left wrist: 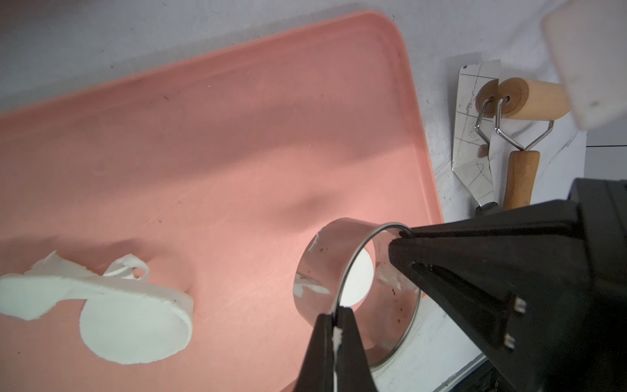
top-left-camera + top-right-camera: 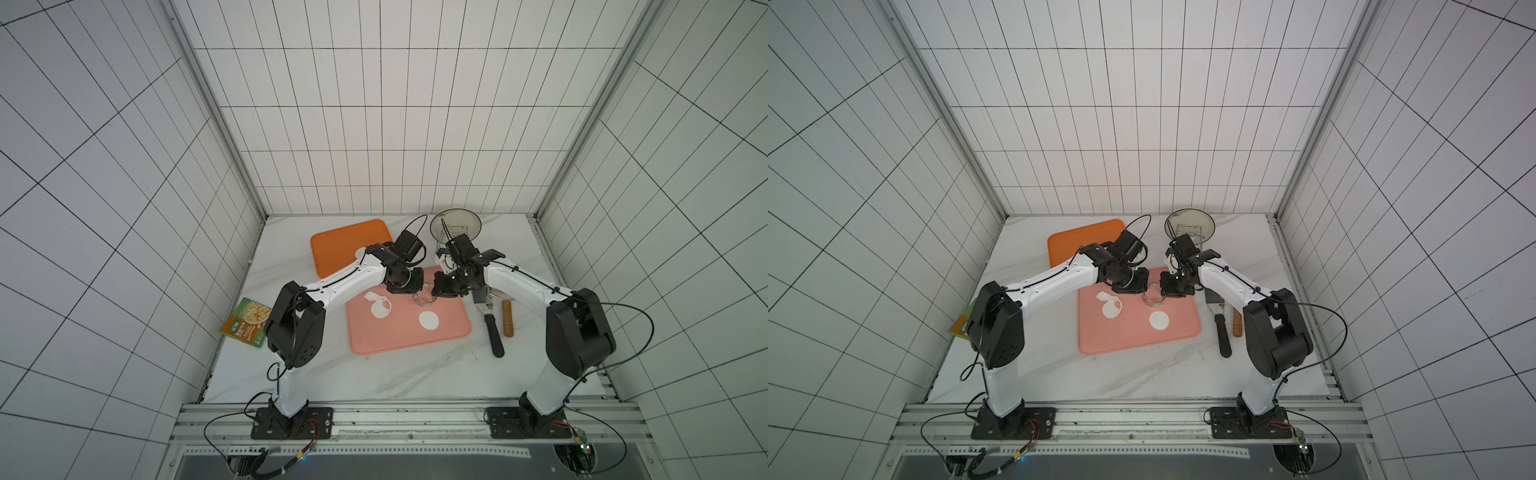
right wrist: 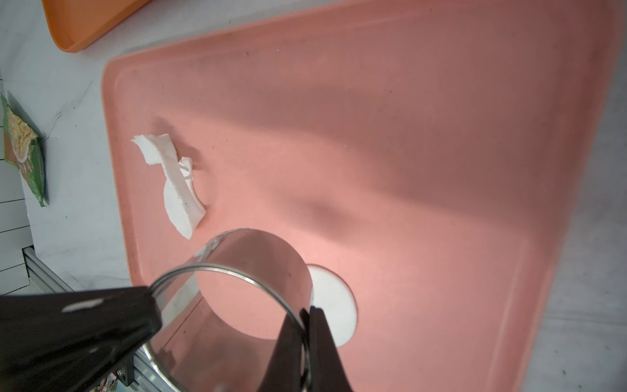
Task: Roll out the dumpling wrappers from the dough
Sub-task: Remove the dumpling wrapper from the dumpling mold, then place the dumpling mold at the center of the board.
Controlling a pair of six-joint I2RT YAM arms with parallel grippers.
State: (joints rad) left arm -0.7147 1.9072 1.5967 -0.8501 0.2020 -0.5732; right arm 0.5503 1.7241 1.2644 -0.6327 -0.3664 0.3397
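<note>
Dumpling wrappers (image 2: 429, 321), two neat discs, lie on the pink tray (image 2: 399, 338) just below centre of both top views, one touching the ragged dough (image 2: 371, 296) at the tray's left. Just above them in frame, the left gripper (image 1: 336, 315) and right gripper (image 3: 305, 315) each hold jaws closed on the rim of the steel ring (image 2: 423, 297). Cutting seems nearly done; next, one side must release the ring.

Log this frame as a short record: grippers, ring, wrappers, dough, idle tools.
left gripper: shut on the rim of the steel ring
right gripper: shut on the opposite rim
ring: held between both, over the pink mat
dumpling wrappers: two on the mat, one alone, one touching the dough
dough: ragged scrap, left part of the mat
idle tools: rolling pin and scraper, right of the mat
</note>
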